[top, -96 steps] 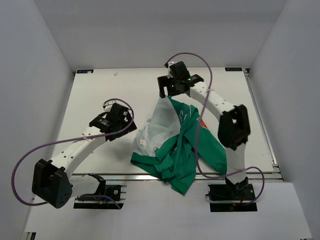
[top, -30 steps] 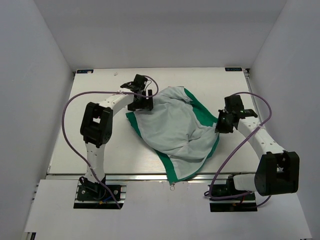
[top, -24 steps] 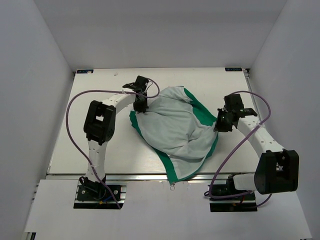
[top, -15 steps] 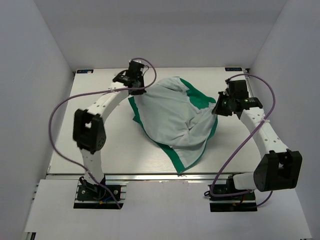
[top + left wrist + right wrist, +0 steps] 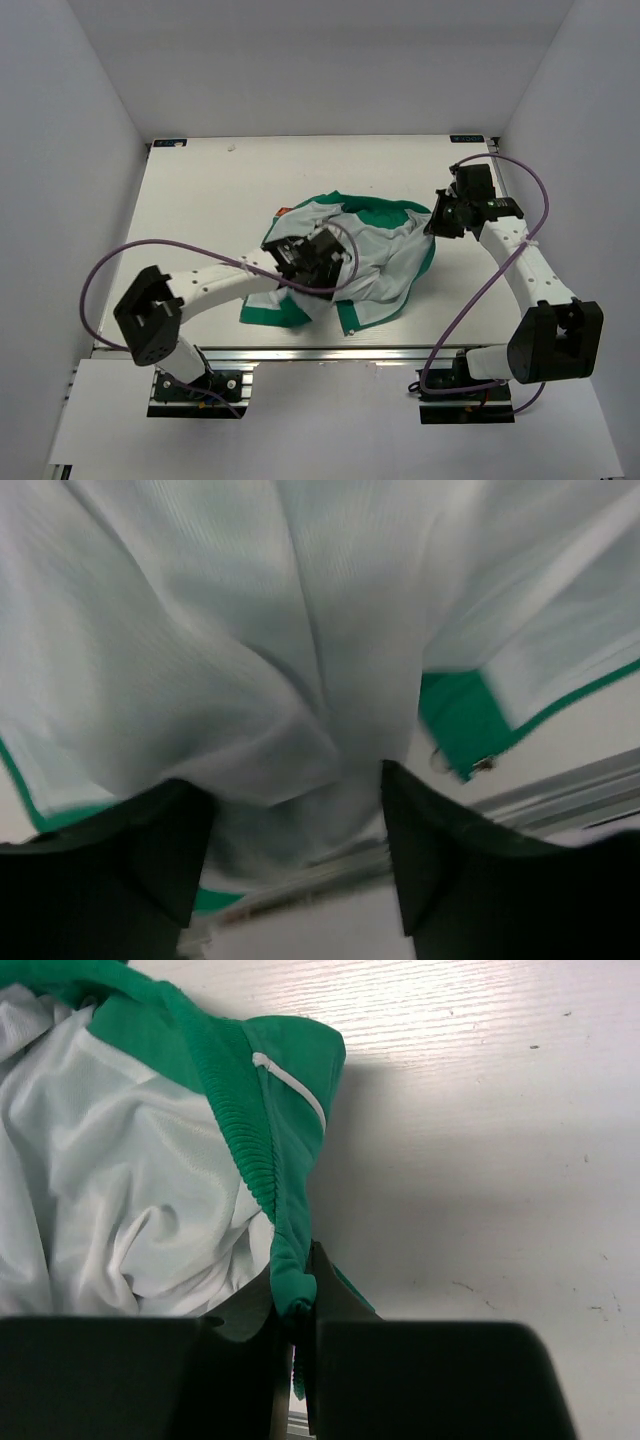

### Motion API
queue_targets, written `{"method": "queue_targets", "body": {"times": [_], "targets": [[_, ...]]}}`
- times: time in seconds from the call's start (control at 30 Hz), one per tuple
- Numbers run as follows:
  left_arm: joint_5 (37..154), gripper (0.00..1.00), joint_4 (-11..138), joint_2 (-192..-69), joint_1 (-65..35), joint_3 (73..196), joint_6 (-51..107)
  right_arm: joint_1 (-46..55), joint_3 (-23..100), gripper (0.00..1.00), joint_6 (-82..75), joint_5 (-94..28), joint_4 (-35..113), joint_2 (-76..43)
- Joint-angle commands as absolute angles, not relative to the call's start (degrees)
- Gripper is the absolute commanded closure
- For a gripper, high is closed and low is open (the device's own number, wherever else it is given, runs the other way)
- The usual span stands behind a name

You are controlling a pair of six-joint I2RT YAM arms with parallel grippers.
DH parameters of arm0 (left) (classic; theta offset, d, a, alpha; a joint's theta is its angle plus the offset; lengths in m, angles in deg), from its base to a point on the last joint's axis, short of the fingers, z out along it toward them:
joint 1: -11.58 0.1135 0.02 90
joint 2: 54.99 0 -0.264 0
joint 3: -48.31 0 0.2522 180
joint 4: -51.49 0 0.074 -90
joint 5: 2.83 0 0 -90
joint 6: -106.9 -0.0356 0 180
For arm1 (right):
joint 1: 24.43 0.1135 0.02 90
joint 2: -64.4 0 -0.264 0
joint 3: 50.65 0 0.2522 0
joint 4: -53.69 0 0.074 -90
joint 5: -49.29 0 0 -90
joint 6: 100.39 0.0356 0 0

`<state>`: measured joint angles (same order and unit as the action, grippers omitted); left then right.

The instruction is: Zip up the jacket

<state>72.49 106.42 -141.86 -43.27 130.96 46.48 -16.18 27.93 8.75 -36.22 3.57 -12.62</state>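
The jacket (image 5: 385,255) lies crumpled at the middle of the table, its light grey lining up and green edges around it. My left gripper (image 5: 320,268) hovers low over the heap's near left part. In the left wrist view its fingers (image 5: 160,850) stand wide apart, open, with grey lining (image 5: 300,630) just beyond them and a green corner (image 5: 460,715) to the right. My right gripper (image 5: 436,222) is at the jacket's right edge. In the right wrist view the right gripper (image 5: 297,1315) is shut on the green ribbed edge (image 5: 245,1135).
The white table (image 5: 200,190) has bare surface to the left, behind and to the right of the jacket. A metal rail (image 5: 300,352) runs along the near edge, close to the jacket's near hem. White walls enclose the other three sides.
My left arm has swung from the jacket's far left corner to its near middle and now stands open. The spread jacket has collapsed into a smaller heap. The right gripper has shut on the green edge.
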Motion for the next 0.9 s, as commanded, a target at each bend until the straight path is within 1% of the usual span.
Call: {"method": "queue_targets", "body": {"times": [0.0, 0.03, 0.07, 0.17, 0.23, 0.27, 0.3, 0.37, 0.4, 0.5, 0.53, 0.6, 0.7, 0.73, 0.87], "targets": [[73.3, 0.16, 114.4, -140.8, -46.6, 127.5, 53.4, -16.4, 28.4, 1.00, 9.0, -38.9, 2.5, -12.9], [71.7, 0.08, 116.6, -139.4, -46.6, 128.2, 54.3, -16.5, 28.4, 1.00, 9.0, -38.8, 2.6, -13.1], [68.1, 0.02, 117.4, -138.6, -46.6, 129.1, 54.8, -16.5, 28.4, 1.00, 9.0, -38.6, 2.8, -13.2], [64.9, 0.02, 118.3, -136.6, -46.2, 134.3, 53.7, -16.5, 28.3, 1.00, 8.7, -39.0, 3.0, -13.0], [63.3, 0.02, 118.2, -136.1, -43.6, 137.7, 52.4, -16.5, 28.4, 1.00, 8.3, -39.5, 2.9, -13.2], [62.7, 0.02, 117.6, -136.0, -42.1, 138.4, 51.7, -16.5, 28.3, 1.00, 8.2, -39.7, 3.0, -13.3], [63.4, 0.02, 116.1, -135.8, -36.7, 138.9, 50.9, -16.6, 28.3, 1.00, 7.9, -39.8, 3.1, -13.5], [66.8, 0.02, 114.0, -135.9, -29.1, 139.9, 48.6, -16.8, 28.5, 1.00, 7.5, -40.0, 3.0, -14.2], [69.9, 0.02, 110.7, -136.1, -21.8, 139.8, 47.7, -16.8, 28.5, 1.00, 7.4, -40.0, 3.0, -14.4], [73.2, 0.02, 105.9, -140.1, -11.7, 142.0, 44.4, -17.0, 28.7, 1.00, 7.1, -39.7, 3.2, -15.6], [77.9, 0.02, 104.5, -141.7, -9.8, 142.9, 42.3, -17.1, 28.6, 1.00, 6.8, -39.7, 3.5, -15.9], [82.3, 0.02, 101.3, -147.5, -6.5, 146.2, 40.7, -17.1, 28.6, 1.00, 6.1, -39.2, 4.1, -16.3], [87.1, 0.02, 99.0, -154.6, -5.8, 150.5, 35.1, -17.1, 28.7, 1.00, 5.3, -39.7, 4.2, -16.7], [93.2, 0.02, 97.8, -155.5, -5.7, 150.3, 30.5, -17.2, 29.0, 1.00, 5.1, -40.0, 4.0, -17.2], [102.9, 0.02, 92.2, -157.6, -5.6, 146.5, 21.7, -17.5, 29.5, 1.00, 4.8, -42.1, 3.2, -18.3]]}}
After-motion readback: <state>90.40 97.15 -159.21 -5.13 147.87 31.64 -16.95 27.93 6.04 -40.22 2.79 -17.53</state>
